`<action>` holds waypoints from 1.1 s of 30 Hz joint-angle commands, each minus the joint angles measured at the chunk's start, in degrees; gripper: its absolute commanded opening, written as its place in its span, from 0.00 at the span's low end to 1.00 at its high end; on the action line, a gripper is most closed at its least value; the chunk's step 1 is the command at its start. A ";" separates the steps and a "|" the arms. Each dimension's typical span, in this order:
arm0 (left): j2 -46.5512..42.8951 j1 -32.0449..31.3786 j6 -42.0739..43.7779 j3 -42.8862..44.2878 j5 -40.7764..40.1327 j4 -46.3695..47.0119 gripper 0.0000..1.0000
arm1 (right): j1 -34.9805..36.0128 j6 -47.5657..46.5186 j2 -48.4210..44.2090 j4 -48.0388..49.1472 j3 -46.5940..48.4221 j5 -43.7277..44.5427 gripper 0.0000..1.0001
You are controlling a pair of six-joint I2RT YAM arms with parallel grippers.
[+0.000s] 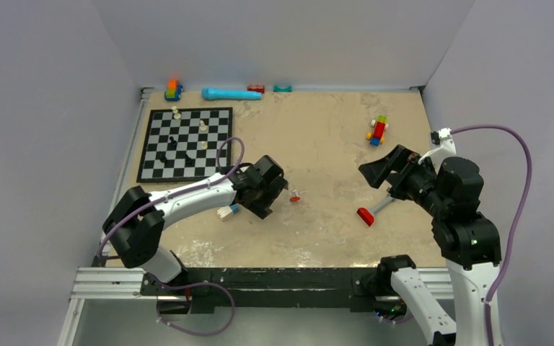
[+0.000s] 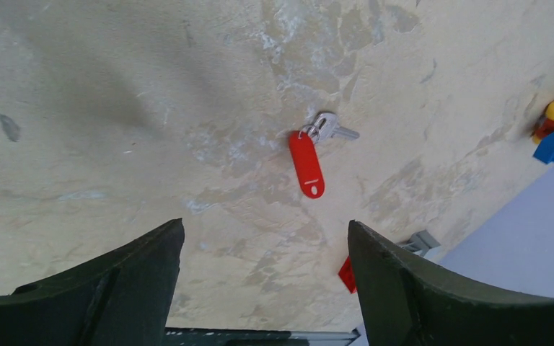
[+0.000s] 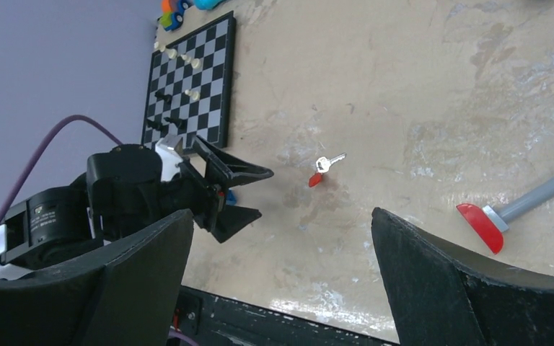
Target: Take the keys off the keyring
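A silver key (image 2: 330, 128) on a small keyring (image 2: 310, 132) with a red oval tag (image 2: 306, 164) lies flat on the beige table near the middle. The same tag (image 1: 295, 198) shows in the top view, just right of my left gripper (image 1: 278, 196). In the left wrist view the left gripper (image 2: 265, 223) is open, with only bare table between its fingers and the tag a little beyond the tips. My right gripper (image 1: 372, 180) hovers further right, open and holding nothing. From the right wrist, the right gripper (image 3: 283, 213) faces the key (image 3: 330, 160) and the left arm.
A chessboard (image 1: 185, 143) with several pieces lies at the back left. A red-headed scraper with a grey handle (image 1: 372, 211) rests below the right gripper. A block toy (image 1: 377, 130) sits back right. A blue tube (image 1: 231, 94) lies by the back wall, and a small white-blue block (image 1: 227, 211) under the left arm.
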 commanded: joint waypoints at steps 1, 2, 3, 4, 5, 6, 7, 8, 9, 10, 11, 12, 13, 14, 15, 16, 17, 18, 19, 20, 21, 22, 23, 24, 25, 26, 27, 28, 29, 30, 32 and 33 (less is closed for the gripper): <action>3.98 -0.45 -9.04 3.67 -2.30 5.18 0.86 | 0.20 -0.34 -0.90 -1.95 1.51 -0.27 0.98; 5.19 -0.49 -9.27 4.47 -1.98 5.32 0.85 | 0.29 -0.48 -0.89 -2.17 1.54 -0.22 0.98; 6.45 -0.58 -9.61 5.26 -1.54 5.42 0.83 | 0.21 -0.59 -0.83 -2.42 1.62 -0.14 0.98; 7.49 -0.75 -9.97 5.96 -1.26 5.53 0.81 | 0.20 -0.68 -0.75 -2.58 1.75 -0.03 0.98; 8.46 -0.94 -10.20 6.58 -0.96 5.51 0.80 | 0.20 -0.73 -0.61 -2.70 1.84 0.03 0.98; 9.45 -1.18 -10.28 7.34 -0.62 5.43 0.80 | 0.20 -0.81 -0.49 -2.88 2.03 0.16 0.98; 10.37 -1.46 -10.23 8.05 -0.39 5.27 0.79 | 0.20 -0.98 -0.38 -3.04 2.14 0.28 0.98; 11.25 -1.68 -9.89 8.77 -0.31 5.23 0.78 | 0.20 -1.17 -0.30 -3.15 2.27 0.38 0.98; 12.06 -1.91 -9.75 9.40 -0.19 4.97 0.78 | 0.20 -1.36 -0.15 -3.24 2.39 0.48 0.98; 12.70 -2.08 -9.77 9.74 -0.06 5.14 0.77 | 0.20 -1.53 0.00 -3.33 2.46 0.65 0.98; 13.33 -2.20 -9.62 9.84 0.23 5.62 0.75 | 0.20 -1.75 0.20 -3.36 2.57 0.66 0.98; 14.10 -2.17 -9.53 10.02 0.52 5.61 0.73 | 0.20 -1.87 0.34 -3.34 2.59 0.66 0.98; 14.60 -2.21 -9.39 10.24 0.86 5.70 0.71 | 0.24 -1.94 0.66 -3.34 2.66 0.67 0.98; 14.98 -2.16 -9.12 10.43 1.08 5.92 0.69 | 0.21 -1.98 0.94 -3.31 2.67 0.67 0.98; 15.34 -2.19 -8.97 10.68 1.26 5.72 0.66 | 0.25 -2.05 1.05 -3.23 2.69 0.62 0.98; 15.62 -2.14 -8.94 10.87 1.42 5.50 0.63 | 0.21 -2.09 1.15 -3.14 2.75 0.62 0.98; 15.92 -2.14 -8.86 11.23 1.63 4.85 0.61 | 0.20 -2.20 1.26 -3.04 2.77 0.58 0.98; 16.23 -2.14 -8.65 11.96 1.74 3.51 0.61 | 0.22 -2.25 1.47 -2.89 2.74 0.58 0.98; 16.57 -2.16 -8.43 12.73 1.82 2.45 0.60 | 0.20 -2.32 1.55 -2.75 2.75 0.53 0.98; 16.89 -2.17 -8.20 13.31 1.84 1.35 0.60 | 0.23 -2.42 1.65 -2.58 2.66 0.51 0.98; 17.19 -2.19 -8.02 13.68 1.92 0.81 0.60 | 0.20 -2.36 1.72 -2.40 2.67 0.49 0.98; 17.48 -2.18 -7.94 13.74 2.00 1.04 0.60 | 0.20 -2.47 1.82 -2.25 2.64 0.49 0.98; 17.84 -2.19 -7.73 13.82 2.26 1.65 0.59 | 0.22 -2.45 1.95 -2.03 2.60 0.42 0.98; 18.27 -2.19 -7.58 13.88 2.64 2.15 0.57 | 0.21 -2.44 2.11 -1.86 2.56 0.34 0.98; 18.71 -2.14 -7.39 14.01 2.90 2.52 0.55 | 0.20 -2.45 2.15 -1.68 2.59 0.19 0.98; 19.18 -2.17 -7.21 14.34 3.05 2.45 0.52 | 0.22 -2.46 2.26 -1.56 2.50 0.08 0.98; 19.56 -2.16 -7.16 14.55 3.13 2.33 0.50 | 0.23 -2.51 2.33 -1.47 2.46 -0.07 0.98; 19.83 -2.20 -7.10 14.70 3.10 2.00 0.50 | 0.20 -2.53 2.39 -1.40 2.50 -0.12 0.98; 19.89 -2.15 -6.93 14.88 3.05 1.54 0.48 | 0.24 -2.60 2.36 -1.37 2.56 -0.13 0.98; 19.84 -2.15 -6.83 15.16 2.99 0.80 0.47 | 0.21 -2.66 2.44 -1.38 2.59 -0.13 0.98; 19.84 -2.08 -6.32 16.01 2.94 -1.09 0.46 | 0.20 -2.79 2.39 -1.30 2.50 -0.13 0.98; 19.84 -2.07 -6.08 16.49 2.98 -2.07 0.45 | 0.20 -2.79 2.36 -1.15 2.39 -0.17 0.98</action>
